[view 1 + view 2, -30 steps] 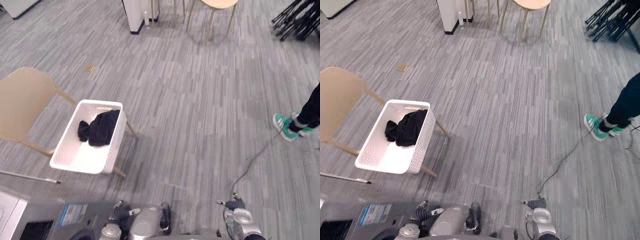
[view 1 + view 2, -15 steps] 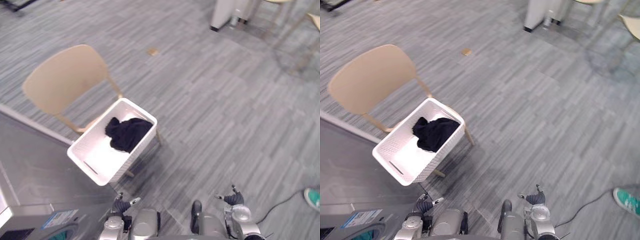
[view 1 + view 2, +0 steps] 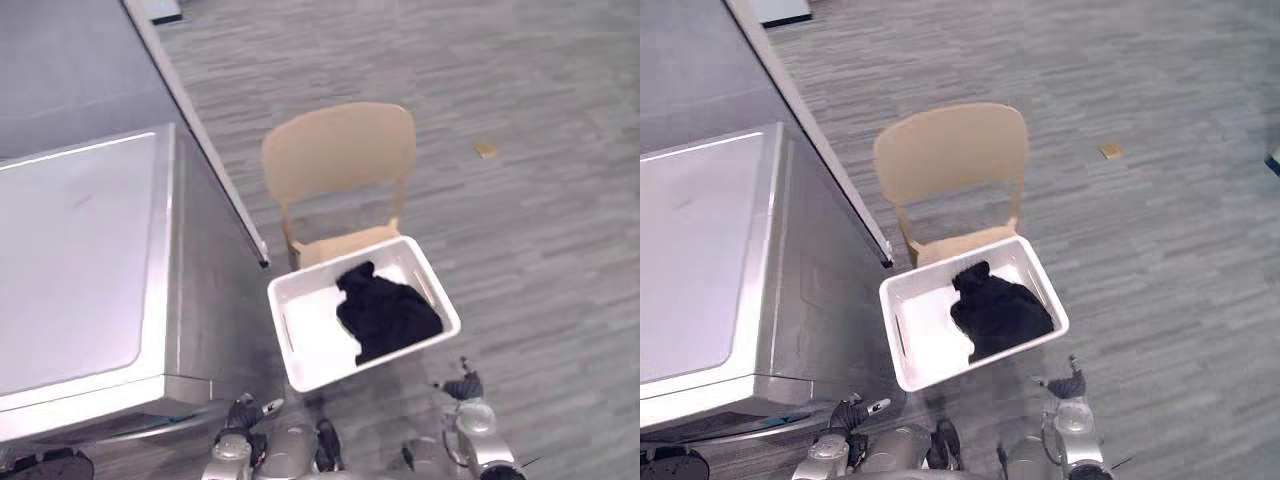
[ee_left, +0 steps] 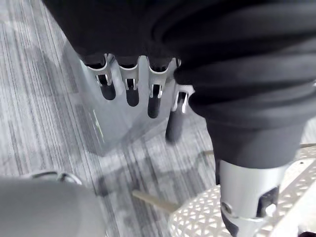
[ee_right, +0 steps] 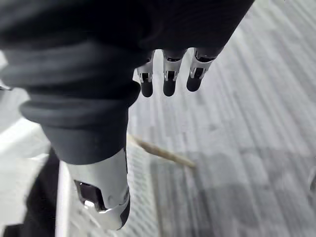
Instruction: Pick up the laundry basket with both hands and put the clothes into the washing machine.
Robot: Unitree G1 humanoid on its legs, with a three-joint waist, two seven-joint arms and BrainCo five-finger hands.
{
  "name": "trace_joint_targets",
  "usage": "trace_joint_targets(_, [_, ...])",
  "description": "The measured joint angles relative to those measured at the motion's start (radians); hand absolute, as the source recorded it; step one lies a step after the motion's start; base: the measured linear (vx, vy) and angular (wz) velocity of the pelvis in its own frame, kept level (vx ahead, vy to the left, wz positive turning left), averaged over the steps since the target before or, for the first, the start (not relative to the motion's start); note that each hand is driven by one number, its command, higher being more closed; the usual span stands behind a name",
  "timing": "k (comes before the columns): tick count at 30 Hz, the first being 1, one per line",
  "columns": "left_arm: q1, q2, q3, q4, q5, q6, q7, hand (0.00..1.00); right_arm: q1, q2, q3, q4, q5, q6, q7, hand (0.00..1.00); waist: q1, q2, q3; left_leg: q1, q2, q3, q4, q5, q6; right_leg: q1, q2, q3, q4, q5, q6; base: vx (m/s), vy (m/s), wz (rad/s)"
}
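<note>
A white perforated laundry basket (image 3: 312,335) rests on the seat of a beige chair (image 3: 340,155), with a black garment (image 3: 385,315) heaped in its right half. To its left stands the silver washing machine (image 3: 80,260), seen from above. My left hand (image 3: 243,412) hangs low just below the basket's near left corner, fingers (image 4: 132,86) straight and empty, with the basket wall (image 4: 197,217) beside it. Off the basket's near right corner my right hand (image 3: 463,387) is also open, its fingers (image 5: 169,79) pointing at the floor beside the basket wall (image 5: 143,197).
A grey partition (image 3: 60,70) runs behind the washing machine, its edge meeting the chair's left side. A small tan scrap (image 3: 486,150) lies on the striped carpet at the right. A chair leg (image 5: 158,150) slants under the basket.
The camera has swung left: the washing machine has come into view, and the chair and basket now sit in the middle. Both hands stay low and empty.
</note>
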Motion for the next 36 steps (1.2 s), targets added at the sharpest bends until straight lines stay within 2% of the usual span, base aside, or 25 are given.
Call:
trace_joint_targets(2, [0.001, 0.004, 0.002, -0.002, 0.001, 0.0, 0.003, 0.0, -0.002, -0.054, -0.052, -0.004, 0.016, -0.01, -0.003, 0.0, -0.001, -0.011, -0.004, 0.007, -0.005, -0.051, 0.001, 0.004, -0.015, -0.031, 0.074, 0.116, -0.184, 0.014, 0.019, 0.22, -0.119, 1.11])
trace_joint_targets(3, [0.004, 0.021, 0.004, -0.002, 0.003, -0.001, 0.005, 0.0, 0.024, -0.054, -0.09, -0.029, 0.016, -0.01, -0.009, 0.0, -0.004, -0.049, -0.013, 0.009, -0.032, -0.085, 0.001, 0.007, -0.043, -0.029, 0.077, 0.169, -0.352, 0.145, 0.005, 0.24, -0.171, 1.21])
trace_joint_targets(4, [0.002, 0.013, 0.022, 0.008, 0.006, 0.001, 0.005, 0.0, 0.037, -0.059, -0.113, -0.037, 0.015, -0.012, -0.009, 0.0, -0.016, -0.041, -0.015, 0.021, -0.024, -0.125, -0.005, -0.002, -0.062, -0.023, 0.083, 0.144, -0.341, 0.163, -0.005, 0.29, -0.198, 0.99])
trace_joint_targets(5, [0.022, 0.012, 0.045, 0.005, 0.006, -0.001, 0.007, 0.0, 0.04, -0.044, -0.123, -0.052, 0.014, -0.012, -0.006, 0.0, -0.012, -0.03, -0.038, 0.027, 0.002, -0.142, -0.038, 0.01, -0.083, 0.006, 0.099, 0.124, -0.392, 0.169, -0.015, 0.3, -0.213, 0.51])
trace_joint_targets(8, [0.032, 0.003, 0.072, 0.005, 0.006, 0.001, 0.007, 0.0, 0.063, -0.009, -0.124, -0.11, 0.004, -0.013, 0.002, 0.0, 0.001, -0.01, -0.05, 0.061, 0.039, -0.143, -0.098, 0.03, -0.116, 0.054, 0.139, 0.113, -0.479, 0.202, -0.043, 0.18, -0.14, -0.06])
trace_joint_targets(11, [0.041, -0.009, 0.075, 0.006, 0.005, 0.001, 0.005, 0.0, 0.126, 0.001, -0.132, -0.166, -0.012, -0.011, 0.005, 0.0, 0.001, -0.003, -0.057, 0.114, 0.045, -0.148, -0.128, 0.047, -0.14, 0.118, 0.144, 0.1, -0.52, 0.203, -0.044, 0.13, -0.089, 0.04])
trace_joint_targets(16, [0.052, -0.008, 0.077, 0.015, 0.007, 0.004, 0.002, 0.0, 0.203, 0.004, -0.132, -0.28, -0.074, -0.012, 0.032, 0.0, -0.001, 0.004, -0.082, 0.128, 0.04, -0.157, -0.134, 0.048, -0.14, 0.169, 0.14, 0.088, -0.589, 0.228, -0.038, 0.05, 0.023, 0.06])
trace_joint_targets(20, [0.051, -0.001, 0.074, 0.015, 0.009, 0.003, -0.018, 0.0, 0.204, 0.0, -0.093, -0.321, -0.111, -0.032, 0.07, 0.0, 0.003, -0.003, -0.088, 0.123, 0.03, -0.179, -0.128, 0.052, -0.135, 0.202, 0.132, 0.063, -0.645, 0.26, -0.033, -0.03, 0.039, 0.18])
trace_joint_targets(22, [0.052, 0.005, 0.067, 0.016, 0.01, 0.002, -0.03, 0.0, 0.202, -0.007, -0.021, -0.348, -0.125, -0.045, 0.101, 0.0, 0.003, -0.018, -0.096, 0.114, 0.016, -0.195, -0.127, 0.07, -0.134, 0.21, 0.117, 0.046, -0.656, 0.267, -0.032, -0.07, 0.016, 0.33])
trace_joint_targets(23, [0.051, 0.008, 0.065, 0.016, 0.011, 0.001, -0.038, 0.0, 0.193, -0.025, 0.034, -0.353, -0.141, -0.063, 0.126, 0.0, 0.003, -0.018, -0.096, 0.106, 0.014, -0.218, -0.128, 0.071, -0.132, 0.219, 0.115, 0.025, -0.668, 0.275, -0.031, -0.09, -0.006, 0.39])
trace_joint_targets(28, [0.051, 0.023, 0.061, 0.017, 0.012, -0.01, -0.037, 0.0, 0.141, -0.058, 0.173, -0.349, -0.189, -0.083, 0.178, 0.0, 0.013, -0.018, -0.097, 0.082, 0.012, -0.287, -0.148, 0.086, -0.12, 0.232, 0.117, -0.044, -0.704, 0.307, -0.04, -0.11, -0.019, 0.46])
trace_joint_targets(30, [0.051, 0.037, 0.058, 0.019, 0.017, -0.016, -0.037, 0.0, 0.123, -0.067, 0.227, -0.349, -0.21, -0.09, 0.194, 0.0, 0.034, -0.02, -0.097, 0.083, 0.011, -0.297, -0.174, 0.106, -0.124, 0.235, 0.117, -0.054, -0.72, 0.322, -0.044, -0.17, -0.042, 0.32])
trace_joint_targets(34, [0.081, 0.053, 0.055, 0.044, 0.043, -0.017, -0.036, 0.0, 0.073, -0.082, 0.332, -0.29, -0.263, -0.102, 0.215, 0.0, 0.04, -0.017, -0.093, 0.063, 0.008, -0.349, -0.205, 0.124, -0.133, 0.238, 0.113, -0.114, -0.722, 0.33, -0.052, -0.18, -0.044, 0.43])
trace_joint_targets(35, [0.092, 0.053, 0.054, 0.048, 0.043, -0.017, -0.036, 0.0, 0.058, -0.095, 0.361, -0.257, -0.281, -0.103, 0.216, 0.0, 0.059, -0.015, -0.09, 0.054, 0.007, -0.362, -0.204, 0.125, -0.143, 0.236, 0.111, -0.13, -0.72, 0.329, -0.051, -0.19, -0.049, 0.33])
trace_joint_targets(36, [0.093, 0.053, 0.052, 0.051, 0.043, -0.017, -0.036, 0.0, 0.053, -0.103, 0.37, -0.242, -0.285, -0.103, 0.217, 0.0, 0.06, -0.014, -0.087, 0.05, 0.007, -0.366, -0.204, 0.127, -0.148, 0.232, 0.11, -0.135, -0.717, 0.328, -0.052, -0.15, -0.033, 0.35])
